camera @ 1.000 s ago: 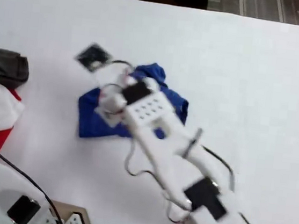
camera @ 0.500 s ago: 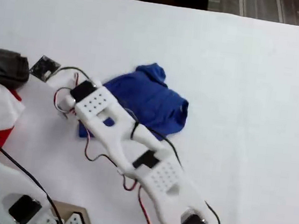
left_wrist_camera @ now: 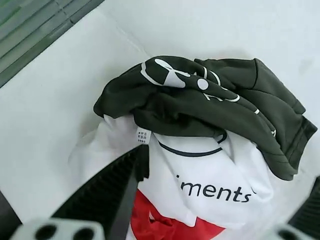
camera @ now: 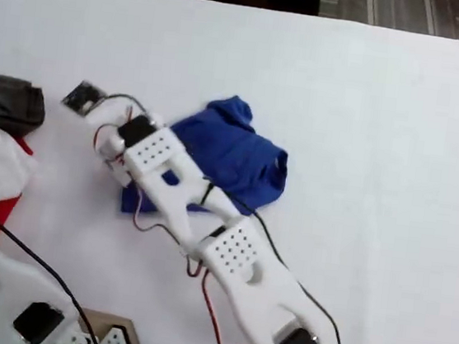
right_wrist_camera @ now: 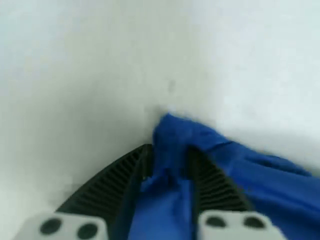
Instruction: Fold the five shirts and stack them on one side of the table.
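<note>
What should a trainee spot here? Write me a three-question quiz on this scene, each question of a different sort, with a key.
1. True or false: the right gripper is shut on the crumpled blue cloth shirt.
2. Which garment lies topmost in the pile at the table's side? A. the dark olive cloth shirt B. the white printed shirt C. the red shirt
3. Fill in: the left gripper, above that pile, is ____.
Key: 1 true; 2 A; 3 open.
</note>
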